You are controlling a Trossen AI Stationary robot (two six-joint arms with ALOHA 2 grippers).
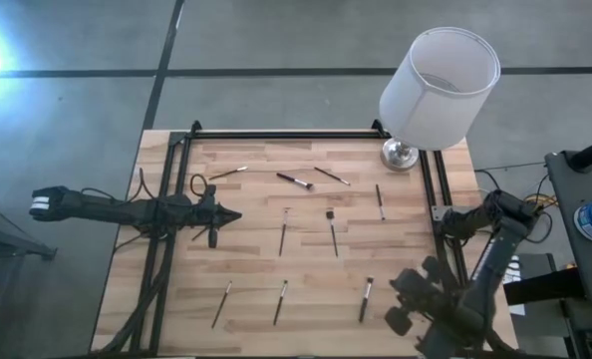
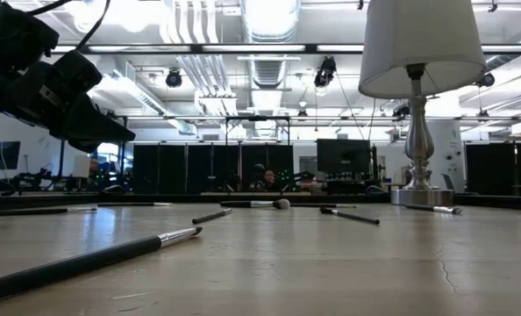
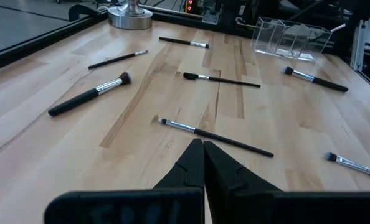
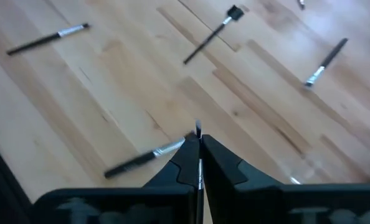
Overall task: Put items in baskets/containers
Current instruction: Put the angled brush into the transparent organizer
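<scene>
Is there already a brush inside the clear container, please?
Yes, the clear container in the left wrist view has a brush in it, and most brushes lie scattered on the table.

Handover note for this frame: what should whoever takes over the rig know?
Left claw: shut, empty, over the table's left side.
Right claw: shut, holding a brush, over the right side, another brush beside it.
Brushes: one in the right claw, one in the tray, the rest scattered on the table.
Tray: clear, one brush seen in it.
Done: one brush in the tray. Left: the other brushes into the tray.
</scene>
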